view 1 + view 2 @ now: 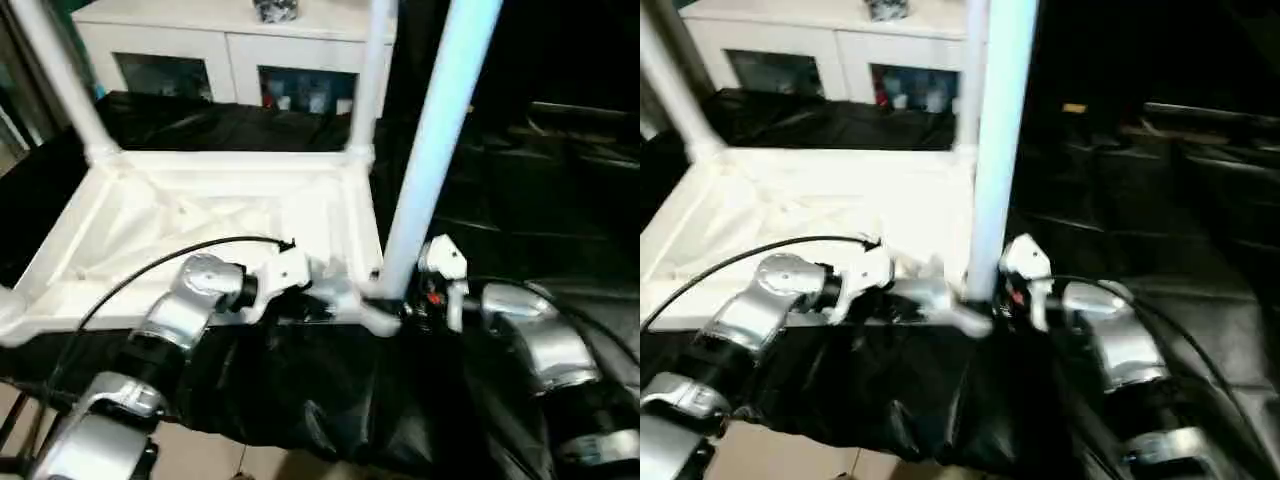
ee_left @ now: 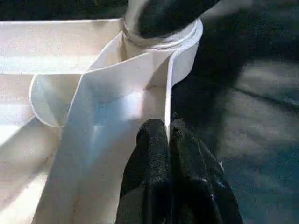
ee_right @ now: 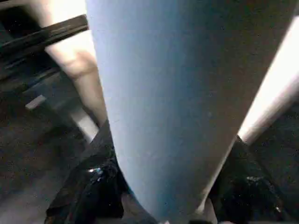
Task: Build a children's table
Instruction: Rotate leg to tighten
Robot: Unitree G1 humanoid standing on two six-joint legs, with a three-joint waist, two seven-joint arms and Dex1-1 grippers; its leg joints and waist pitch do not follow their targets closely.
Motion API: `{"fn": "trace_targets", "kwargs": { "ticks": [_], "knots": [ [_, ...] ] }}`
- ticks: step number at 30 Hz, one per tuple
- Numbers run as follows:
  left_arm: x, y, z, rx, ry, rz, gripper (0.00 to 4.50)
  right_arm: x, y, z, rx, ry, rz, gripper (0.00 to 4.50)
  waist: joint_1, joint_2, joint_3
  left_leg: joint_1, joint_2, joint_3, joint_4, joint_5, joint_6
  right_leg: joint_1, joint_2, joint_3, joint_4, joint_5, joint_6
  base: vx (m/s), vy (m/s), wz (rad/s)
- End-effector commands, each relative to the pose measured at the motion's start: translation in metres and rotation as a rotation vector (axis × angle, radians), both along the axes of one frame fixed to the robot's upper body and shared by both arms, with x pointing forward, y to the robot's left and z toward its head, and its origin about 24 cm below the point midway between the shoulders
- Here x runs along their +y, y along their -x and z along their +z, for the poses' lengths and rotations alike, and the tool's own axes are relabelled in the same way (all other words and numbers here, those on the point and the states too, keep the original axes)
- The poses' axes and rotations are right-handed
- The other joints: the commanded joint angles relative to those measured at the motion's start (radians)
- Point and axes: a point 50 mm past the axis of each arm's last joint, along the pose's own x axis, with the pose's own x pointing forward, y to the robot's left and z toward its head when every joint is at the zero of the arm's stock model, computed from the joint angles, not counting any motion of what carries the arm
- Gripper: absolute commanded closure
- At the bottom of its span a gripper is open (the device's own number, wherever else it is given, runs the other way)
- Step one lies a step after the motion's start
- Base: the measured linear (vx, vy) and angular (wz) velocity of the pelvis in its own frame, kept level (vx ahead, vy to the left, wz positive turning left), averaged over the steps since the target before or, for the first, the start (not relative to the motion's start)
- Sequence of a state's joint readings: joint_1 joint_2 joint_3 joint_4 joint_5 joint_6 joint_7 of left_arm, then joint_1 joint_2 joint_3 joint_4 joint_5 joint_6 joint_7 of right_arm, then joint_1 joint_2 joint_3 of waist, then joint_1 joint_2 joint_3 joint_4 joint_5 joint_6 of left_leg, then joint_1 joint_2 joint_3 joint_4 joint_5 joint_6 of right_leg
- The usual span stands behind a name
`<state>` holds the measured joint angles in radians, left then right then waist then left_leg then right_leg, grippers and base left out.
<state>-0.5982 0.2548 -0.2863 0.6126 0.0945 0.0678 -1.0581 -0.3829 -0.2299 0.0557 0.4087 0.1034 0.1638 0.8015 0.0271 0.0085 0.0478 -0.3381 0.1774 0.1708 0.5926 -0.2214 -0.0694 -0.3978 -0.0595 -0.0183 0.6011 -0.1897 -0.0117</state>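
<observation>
The white plastic tabletop (image 1: 200,240) lies upside down on the black-draped table (image 1: 500,250), ribbed underside up, and 3 white tubular legs stand in its corner sockets: 2 at the far corners (image 1: 60,75) (image 1: 372,70), and the near leg (image 1: 435,150) at the corner closest to the right arm. The left gripper (image 2: 168,135) has its black fingers pressed together, pinching the thin rim wall of the tabletop just beside that corner socket (image 2: 163,35). The right gripper (image 1: 415,300) sits at the base of the near leg, black fingers (image 3: 88,191) on both sides of the tube, clasping it. No readable writing anywhere. Behind stands a white cabinet with glass doors (image 1: 230,60); pale floor (image 1: 230,455) shows below the drape.
</observation>
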Motion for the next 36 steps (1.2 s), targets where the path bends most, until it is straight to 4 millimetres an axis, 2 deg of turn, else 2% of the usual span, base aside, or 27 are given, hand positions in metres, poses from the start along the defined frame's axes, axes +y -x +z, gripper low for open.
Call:
{"fn": "trace_targets", "kwargs": {
  "ticks": [1, 2, 3, 4, 5, 6, 7, 8, 9, 10, 11, 15, 18, 20, 22, 23, 26, 31, 32, 33, 36],
  "knots": [
    [-0.017, -0.009, 0.003, -0.046, 0.022, 0.11, 4.5, 0.034, 0.008, -0.02, 0.104, -0.036, 0.014, 2.53, -0.004, -0.009, -0.045, -0.006, 0.041, -0.014, -0.081, -0.221, 0.008, 0.041, -0.071, 0.035, -0.088, -0.383, -0.185, 0.0, 0.0, 0.0],
    [-0.022, -0.01, 0.004, -0.047, 0.03, 0.126, 4.5, 0.037, 0.005, -0.021, 0.098, -0.038, -0.035, 2.53, -0.005, -0.009, -0.046, -0.007, 0.041, -0.014, -0.082, -0.217, 0.009, 0.04, -0.071, 0.036, -0.088, -0.375, -0.184, 0.0, 0.0, 0.0],
    [-0.033, -0.011, 0.005, -0.055, 0.047, 0.155, 4.5, 0.045, -0.002, -0.024, 0.097, -0.034, -0.17, 2.54, -0.008, -0.005, -0.044, -0.007, 0.041, -0.013, -0.082, -0.209, 0.005, 0.036, -0.07, 0.038, -0.089, -0.354, -0.187, 0.0, 0.0, 0.0],
    [-0.039, -0.011, 0.006, -0.058, 0.058, 0.166, 4.5, 0.049, -0.005, -0.025, 0.101, -0.035, -0.229, 2.54, -0.014, -0.002, -0.044, -0.006, 0.038, -0.014, -0.084, -0.22, -0.007, 0.034, -0.068, 0.036, -0.088, -0.358, -0.187, 0.0, 0.0, 0.0],
    [-0.044, -0.011, 0.007, -0.059, 0.068, 0.171, 4.5, 0.053, -0.007, -0.025, 0.106, -0.04, -0.264, 2.54, -0.016, -0.004, -0.045, -0.007, 0.037, -0.015, -0.084, -0.223, -0.012, 0.037, -0.068, 0.036, -0.088, -0.362, -0.184, 0.0, 0.0, 0.0],
    [-0.049, -0.011, 0.008, -0.061, 0.081, 0.173, 4.5, 0.059, -0.01, -0.024, 0.107, -0.048, -0.299, 2.54, -0.016, -0.006, -0.047, -0.007, 0.037, -0.015, -0.081, -0.214, -0.007, 0.039, -0.069, 0.037, -0.088, -0.337, -0.186, 0.0, 0.0, 0.0],
    [-0.053, -0.01, 0.009, -0.064, 0.089, 0.172, 4.5, 0.063, -0.011, -0.023, 0.099, -0.053, -0.316, 2.54, -0.018, -0.003, -0.047, -0.006, 0.038, -0.013, -0.08, -0.212, 0.003, 0.036, -0.068, 0.039, -0.088, -0.305, -0.197, 0.0, 0.0, 0.0],
    [-0.054, -0.01, 0.01, -0.066, 0.093, 0.172, 4.5, 0.065, -0.012, -0.022, 0.095, -0.055, -0.325, 2.54, -0.019, -0.003, -0.049, -0.011, 0.036, -0.013, -0.08, -0.199, 0.011, 0.041, -0.067, 0.038, -0.084, -0.277, -0.202, 0.0, 0.0, 0.0],
    [-0.054, -0.01, 0.01, -0.066, 0.093, 0.172, 4.5, 0.065, -0.012, -0.022, 0.095, -0.055, -0.325, 2.54, -0.018, -0.003, -0.05, -0.01, 0.036, -0.012, -0.079, -0.195, 0.017, 0.04, -0.067, 0.038, -0.085, -0.264, -0.204, 0.0, 0.0, 0.0],
    [-0.059, -0.009, 0.011, -0.07, 0.106, 0.157, 4.5, 0.075, -0.012, -0.018, 0.071, -0.067, -0.292, 2.54, -0.018, -0.004, -0.05, -0.01, 0.037, -0.011, -0.078, -0.188, 0.027, 0.041, -0.067, 0.039, -0.082, -0.235, -0.213, 0.0, 0.0, 0.0],
    [-0.06, -0.008, 0.012, -0.073, 0.11, 0.144, 4.5, 0.076, -0.012, -0.017, 0.067, -0.074, -0.28, 1.98, -0.018, -0.003, -0.05, -0.011, 0.037, -0.01, -0.078, -0.182, 0.034, 0.043, -0.067, 0.038, -0.081, -0.221, -0.219, 0.0, 0.0, 0.0],
    [-0.057, -0.006, 0.012, -0.082, 0.102, 0.11, 4.5, 0.074, -0.012, -0.015, 0.073, -0.106, -0.269, 1.64, -0.018, -0.004, -0.05, -0.014, 0.038, -0.012, -0.079, -0.175, 0.046, 0.047, -0.068, 0.037, -0.08, -0.213, -0.225, 0.0, 0.0, 0.0],
    [-0.041, 0.0, 0.009, -0.067, 0.073, 0.025, 4.5, 0.053, -0.009, -0.018, 0.038, -0.034, -0.166, 1.34, -0.019, -0.003, -0.052, -0.016, 0.04, -0.013, -0.078, -0.174, 0.053, 0.049, -0.069, 0.037, -0.078, -0.203, -0.229, 0.0, 0.0, 0.0],
    [-0.039, 0.0, 0.008, -0.063, 0.068, 0.013, 4.5, 0.049, -0.008, -0.018, 0.033, -0.018, -0.148, 1.29, -0.019, 0.001, -0.053, -0.015, 0.041, -0.011, -0.075, -0.15, 0.064, 0.048, -0.069, 0.038, -0.074, -0.152, -0.245, 0.0, 0.0, 0.0],
    [-0.026, 0.002, 0.008, -0.049, 0.036, -0.034, 4.5, 0.032, -0.002, -0.019, 0.018, 0.042, -0.008, 1.29, -0.016, -0.001, -0.056, -0.017, 0.04, -0.008, -0.07, -0.12, 0.082, 0.052, -0.069, 0.037, -0.067, -0.084, -0.269, 0.0, 0.0, 0.0],
    [-0.022, 0.002, 0.008, -0.045, 0.03, -0.047, 4.5, 0.029, 0.0, -0.019, 0.022, 0.051, 0.042, 1.29, -0.015, 0.006, -0.057, -0.017, 0.041, -0.008, -0.068, -0.106, 0.09, 0.053, -0.069, 0.036, -0.064, -0.05, -0.28, 0.0, 0.0, 0.0],
    [-0.015, 0.002, 0.008, -0.037, 0.011, -0.074, 4.5, 0.021, 0.007, -0.018, 0.031, 0.07, 0.164, 1.29, -0.016, 0.005, -0.057, -0.017, 0.044, -0.008, -0.067, -0.097, 0.11, 0.055, -0.069, 0.033, -0.059, 0.004, -0.306, 0.0, 0.0, 0.0],
    [0.002, 0.0, 0.011, -0.023, -0.019, -0.12, 4.5, 0.008, 0.017, -0.01, 0.088, 0.052, 0.381, 1.29, -0.009, 0.005, -0.054, -0.013, 0.049, -0.007, -0.069, -0.129, 0.116, 0.055, -0.068, 0.03, -0.062, -0.04, -0.313, 0.0, 0.0, 0.0],
    [0.002, 0.0, 0.011, -0.022, -0.019, -0.12, 4.5, 0.008, 0.017, -0.01, 0.088, 0.052, 0.382, 1.29, -0.007, 0.005, -0.053, -0.014, 0.05, -0.006, -0.069, -0.13, 0.114, 0.055, -0.068, 0.029, -0.062, -0.045, -0.313, 0.0, 0.0, 0.0],
    [0.007, 0.0, 0.013, -0.016, -0.022, -0.136, 4.5, 0.005, 0.019, -0.008, 0.113, 0.051, 0.437, 1.53, -0.002, 0.006, -0.053, -0.013, 0.051, -0.005, -0.069, -0.131, 0.108, 0.053, -0.068, 0.029, -0.062, -0.057, -0.312, 0.0, 0.0, 0.0],
    [0.013, 0.002, 0.013, -0.004, -0.036, -0.163, 4.5, 0.002, 0.021, -0.007, 0.147, 0.059, 0.502, 1.72, 0.009, 0.006, -0.054, -0.011, 0.052, -0.004, -0.068, -0.12, 0.102, 0.052, -0.07, 0.03, -0.059, -0.05, -0.313, 0.0, 0.0, 0.0]
  ]
}}
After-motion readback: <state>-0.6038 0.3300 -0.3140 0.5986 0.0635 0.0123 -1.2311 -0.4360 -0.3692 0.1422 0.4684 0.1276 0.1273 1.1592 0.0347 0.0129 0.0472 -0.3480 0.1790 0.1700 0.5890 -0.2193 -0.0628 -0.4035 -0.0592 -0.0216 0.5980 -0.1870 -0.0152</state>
